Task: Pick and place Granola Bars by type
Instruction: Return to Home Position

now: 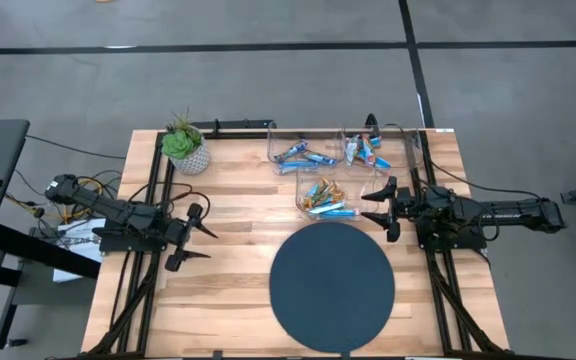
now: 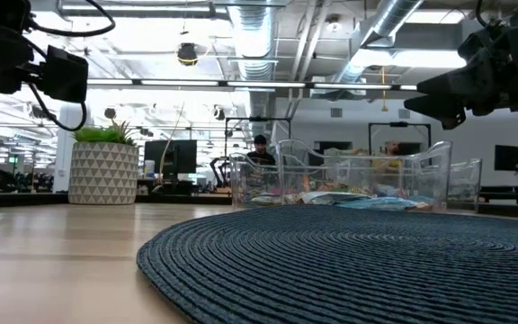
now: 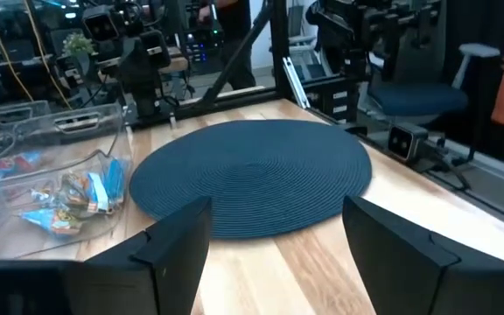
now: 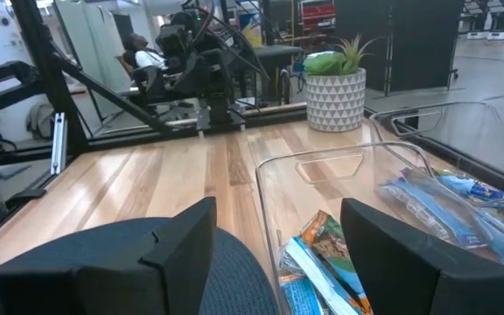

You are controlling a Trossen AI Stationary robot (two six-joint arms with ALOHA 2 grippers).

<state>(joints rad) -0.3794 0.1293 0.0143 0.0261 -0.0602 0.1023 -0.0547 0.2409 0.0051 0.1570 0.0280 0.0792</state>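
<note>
Left gripper (image 1: 210, 246) and right gripper (image 1: 366, 205) are both part open, empty.

In the low view the round dark-blue woven mat (image 2: 349, 261) runs off the bottom and right edges. The wrapped granola bars (image 2: 367, 200) behind the walls of the clear plastic bins (image 2: 358, 175) are a blur there, so neither type nor number can be told. Both dark arms (image 2: 488, 54) are cut off by the top edge. From above, the bars' print is too small to read. In the left wrist view the bins run off the left edge. In the right wrist view the right gripper (image 4: 278, 214) covers part of the mat with its fingers, and the nearest bin and its bars are cut off at the bottom edge.
</note>
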